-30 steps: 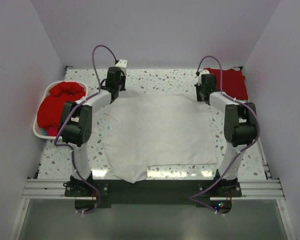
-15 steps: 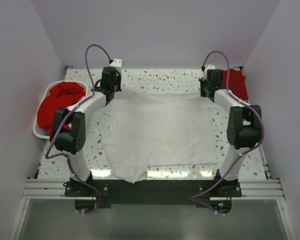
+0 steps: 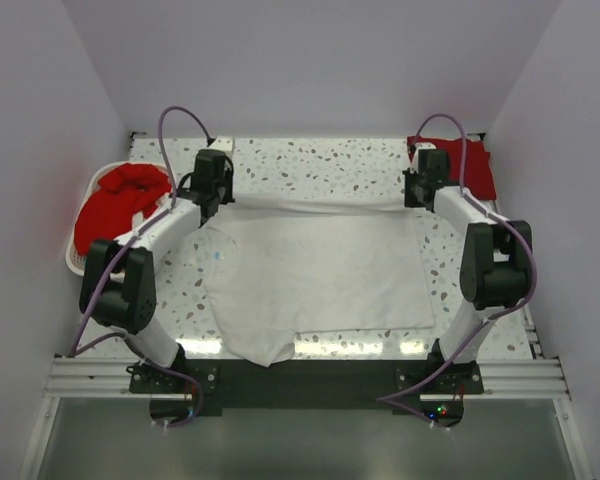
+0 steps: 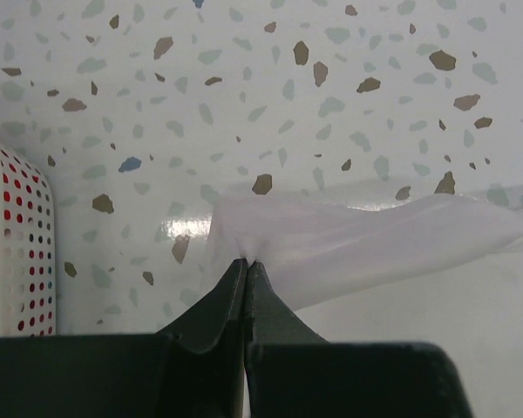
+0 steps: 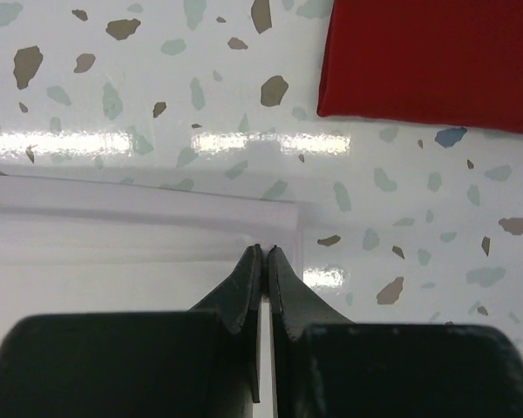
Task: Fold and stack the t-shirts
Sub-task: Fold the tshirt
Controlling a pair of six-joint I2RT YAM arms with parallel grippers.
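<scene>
White t-shirt (image 3: 320, 265) far edge running left-right | left gripper (image 4: 245, 261), right gripper (image 5: 263, 250) pinching its ends | body lying nearward

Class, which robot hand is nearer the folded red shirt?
Right. The right hand is just beside the folded red shirt; the left hand is far off, nearer the basket.

The right hand (image 5: 263, 251) pinches the white t-shirt (image 5: 113, 235) by its edge, near a red t-shirt (image 5: 431, 61).

No readable words, numbers or brand marks; a tiny blue mark (image 3: 217, 256) on the white t-shirt (image 3: 320, 270) is too small to read.
</scene>
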